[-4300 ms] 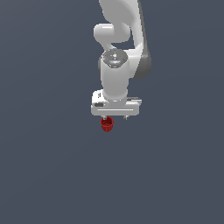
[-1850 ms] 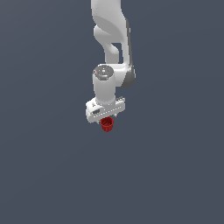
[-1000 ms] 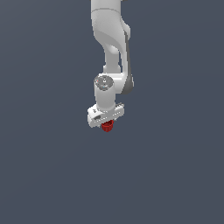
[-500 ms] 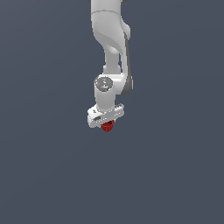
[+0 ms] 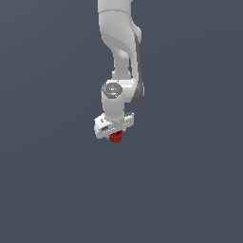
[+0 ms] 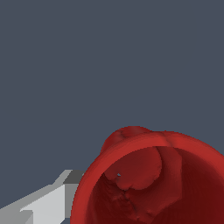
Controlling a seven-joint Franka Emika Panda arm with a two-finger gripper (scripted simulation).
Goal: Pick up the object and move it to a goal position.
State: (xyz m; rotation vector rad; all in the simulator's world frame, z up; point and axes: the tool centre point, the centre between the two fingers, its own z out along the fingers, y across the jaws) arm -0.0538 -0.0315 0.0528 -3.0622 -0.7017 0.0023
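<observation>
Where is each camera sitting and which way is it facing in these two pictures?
Exterior view: off the arm, looking at the white arm and gripper against plain grey, with the red cup under the gripper.
Wrist view: on the wrist, looking past the jaws into the red cup's open mouth; one grey finger shows.
Shared: the red cup at the gripper and the grey background.

Glossy white arm (image 5: 118, 28), grey joint cap, dark seams, blocky white end effector (image 5: 115, 134)

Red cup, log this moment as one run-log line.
object: red cup | hand: shut on red cup | cup: rim faces wrist camera | goal: no marker seen
</observation>
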